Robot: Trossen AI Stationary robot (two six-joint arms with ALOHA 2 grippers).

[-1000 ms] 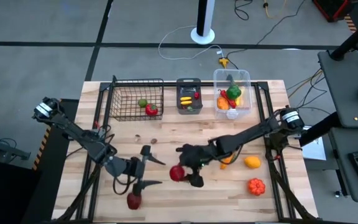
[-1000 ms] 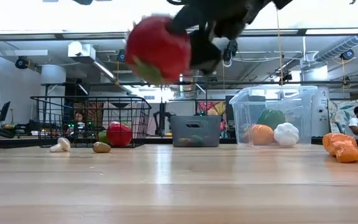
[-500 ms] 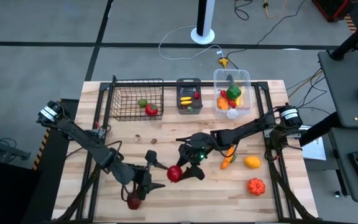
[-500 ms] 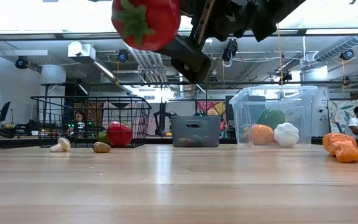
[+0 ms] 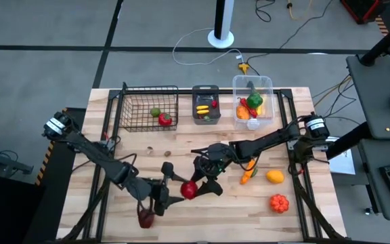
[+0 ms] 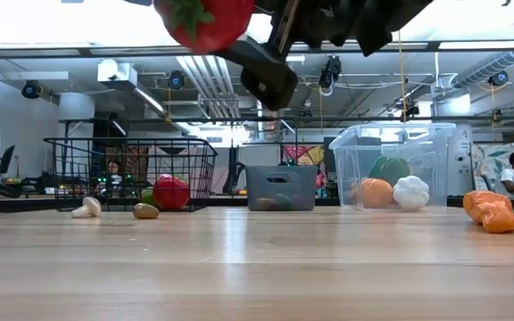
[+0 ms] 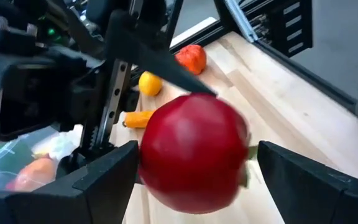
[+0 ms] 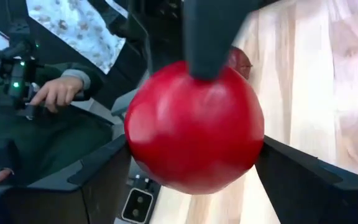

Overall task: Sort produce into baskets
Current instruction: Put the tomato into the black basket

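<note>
A red toy tomato [image 5: 189,190] hangs in the air over the table's middle front, and both grippers meet at it. My right gripper [image 5: 198,186] reaches in from the right and is shut on it. My left gripper [image 5: 175,189] comes from the left and stands open, one finger [image 7: 107,177] on each side of the tomato [image 7: 194,149]. I cannot tell whether those fingers touch it. The wire basket [image 5: 147,108], grey bin [image 5: 206,104] and clear tub [image 5: 253,100] stand along the far edge, each with produce inside. My right gripper pinches the tomato between its two fingers, one on each of two opposite sides [image 8: 140,146]. The fingers come in nearly level from the table's right side. The tomato is lifted well clear of the table.
A red fruit [image 5: 145,218] lies at the front left below my left arm. A carrot [image 5: 248,175], a yellow fruit [image 5: 274,177] and an orange one [image 5: 279,202] lie on the right. Two small pieces [image 5: 159,152] lie before the wire basket. A person's hand [image 8: 58,93] shows beyond the table.
My left gripper has moved toward the table's right, rolled, and brought its open fingers around the tomato. My right gripper has turned its wrist, which raised the tomato a little and turned it about.
</note>
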